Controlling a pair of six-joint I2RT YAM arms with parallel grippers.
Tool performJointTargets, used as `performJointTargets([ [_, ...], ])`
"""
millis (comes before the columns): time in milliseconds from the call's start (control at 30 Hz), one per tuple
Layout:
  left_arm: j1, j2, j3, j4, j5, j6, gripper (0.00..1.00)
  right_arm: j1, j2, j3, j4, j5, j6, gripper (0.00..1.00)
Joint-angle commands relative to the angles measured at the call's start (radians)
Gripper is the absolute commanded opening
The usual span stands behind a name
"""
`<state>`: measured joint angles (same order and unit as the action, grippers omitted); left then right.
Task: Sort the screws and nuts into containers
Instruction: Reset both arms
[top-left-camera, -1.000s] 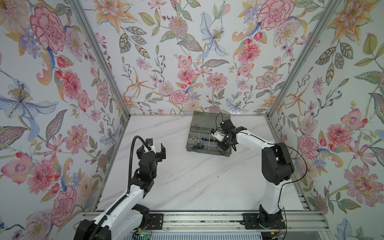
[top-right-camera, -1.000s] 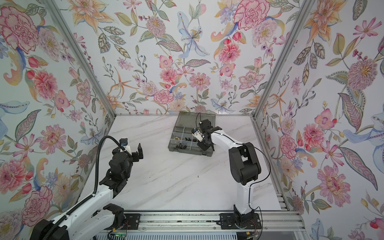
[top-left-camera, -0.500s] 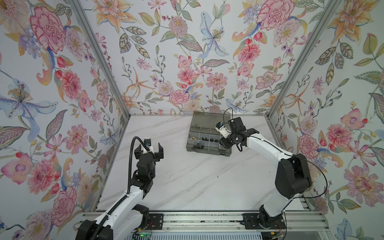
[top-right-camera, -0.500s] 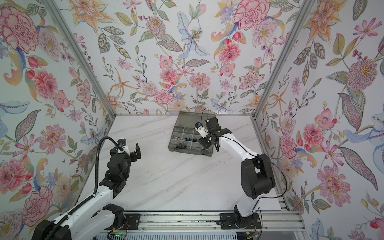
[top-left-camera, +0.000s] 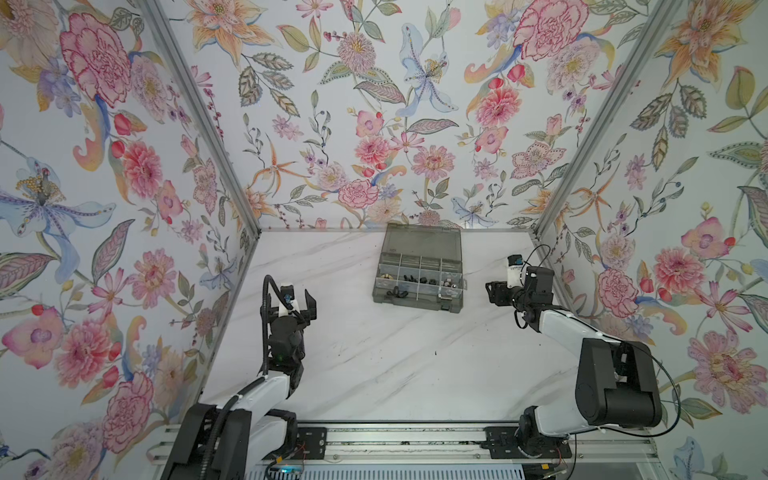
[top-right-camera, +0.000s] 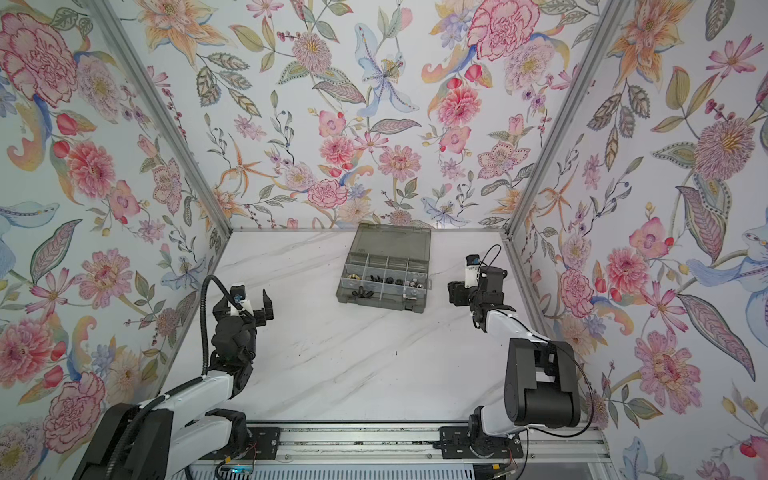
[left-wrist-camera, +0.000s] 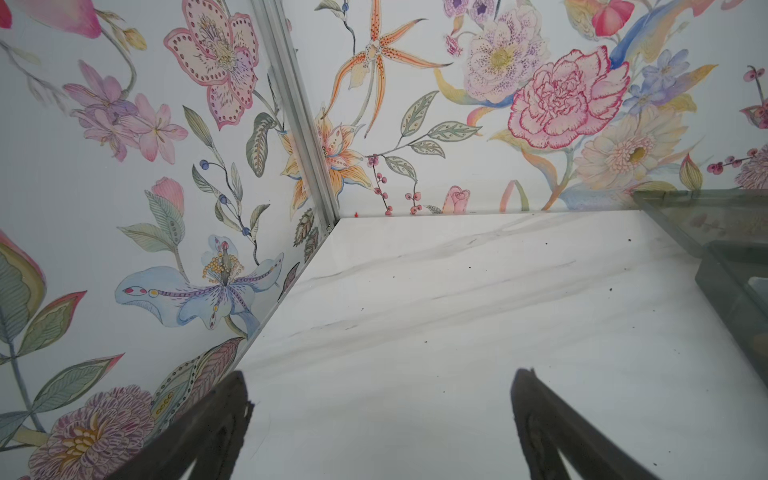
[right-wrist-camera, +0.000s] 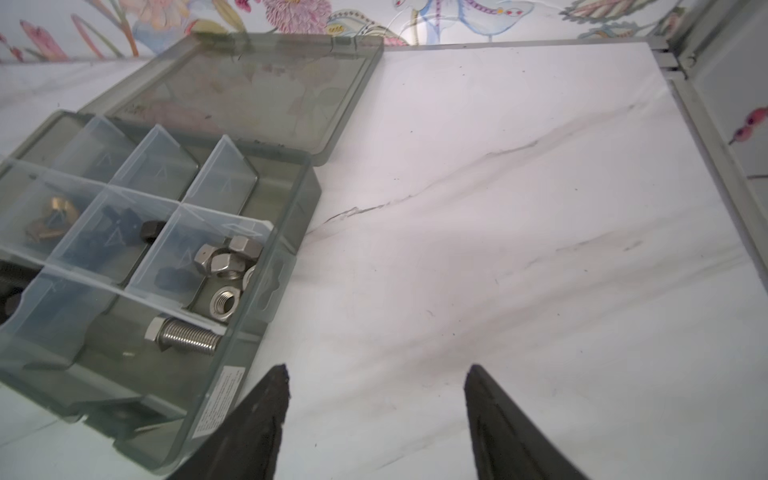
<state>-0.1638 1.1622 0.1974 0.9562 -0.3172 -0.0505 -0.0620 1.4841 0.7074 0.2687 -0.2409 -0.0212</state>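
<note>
Left gripper (left-wrist-camera: 382, 378): low over the near left of the surface (top-left-camera: 395, 374), well apart from the box.
Left jaws: spread wide, with only bare surface between them.
Right gripper (right-wrist-camera: 378, 370): just right of the box's near right corner, not touching it.
Right jaws: spread apart and holding nothing, bare surface showing between the tips.
Box (top-left-camera: 415, 300): smoky grey and translucent, at the far centre of the surface, a little to the right.
Lid (top-left-camera: 424, 245): open, folded back toward the far wall.
Compartments (right-wrist-camera: 162, 166): rows inside the box, split by thin clear dividers.
Nuts (right-wrist-camera: 226, 266): several silver ones heaped in the right compartment of the middle row.
Bolt (right-wrist-camera: 183, 334): silver with a hex head, lying on its side in the near right compartment, across a divider from the nuts.
Brass pieces (right-wrist-camera: 52, 220): in the left end compartment of the middle row.
Black pieces (top-left-camera: 415, 277): in the middle-row compartments between the brass pieces and the nuts. They are too small in the top views and too blurred behind the dividers in the right wrist view to tell screws from nuts.
More black pieces (top-left-camera: 395, 293): in the near left compartment.
Surface look: white marble pattern with a few dark specks.
</note>
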Motion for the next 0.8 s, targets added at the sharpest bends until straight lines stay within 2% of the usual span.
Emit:
performJointTargets([
  [0,0.003,0.061,-0.009,0.206,0.022,0.048,0.99,-0.02,-0.019,-0.088,0.283,-0.032,0.048,0.71],
  [133,0.005,0.098,-0.009,0.223,0.008,0.051,0.99,-0.031,-0.045,-0.138,0.317,-0.025,0.021,0.75],
  [200,0.01,0.151,-0.055,0.318,0.004,0.061,0.99,-0.036,-0.06,-0.181,0.364,-0.043,0.021,0.78],
  [267,0.011,0.195,-0.071,0.384,-0.005,0.064,0.99,-0.032,-0.056,-0.242,0.445,-0.044,0.02,0.87],
  [300,0.01,0.204,-0.073,0.399,-0.005,0.073,0.99,-0.022,-0.043,-0.295,0.544,-0.018,0.017,1.0],
  [367,0.012,0.222,-0.073,0.429,-0.02,0.076,0.99,0.005,0.015,-0.397,0.776,0.027,0.001,0.99],
  [433,0.012,0.26,-0.09,0.496,-0.018,0.083,0.99,0.048,0.062,-0.442,0.898,0.1,-0.029,0.99],
  [533,0.012,0.384,-0.123,0.694,-0.014,0.093,0.99,0.073,0.05,-0.421,0.825,0.173,-0.038,0.99],
  [600,0.005,0.494,-0.134,0.828,-0.034,0.118,0.99,0.067,0.067,-0.419,0.851,0.184,-0.025,0.99],
  [667,0.007,0.434,-0.119,0.694,-0.046,0.085,0.99,0.067,0.06,-0.412,0.828,0.201,-0.021,0.99],
  [733,0.015,0.448,-0.058,0.614,-0.081,0.078,0.99,0.065,0.064,-0.409,0.826,0.215,-0.012,0.99],
  [767,0.016,0.437,-0.024,0.516,-0.089,0.064,0.99,0.067,0.062,-0.409,0.824,0.217,-0.013,0.99],
])
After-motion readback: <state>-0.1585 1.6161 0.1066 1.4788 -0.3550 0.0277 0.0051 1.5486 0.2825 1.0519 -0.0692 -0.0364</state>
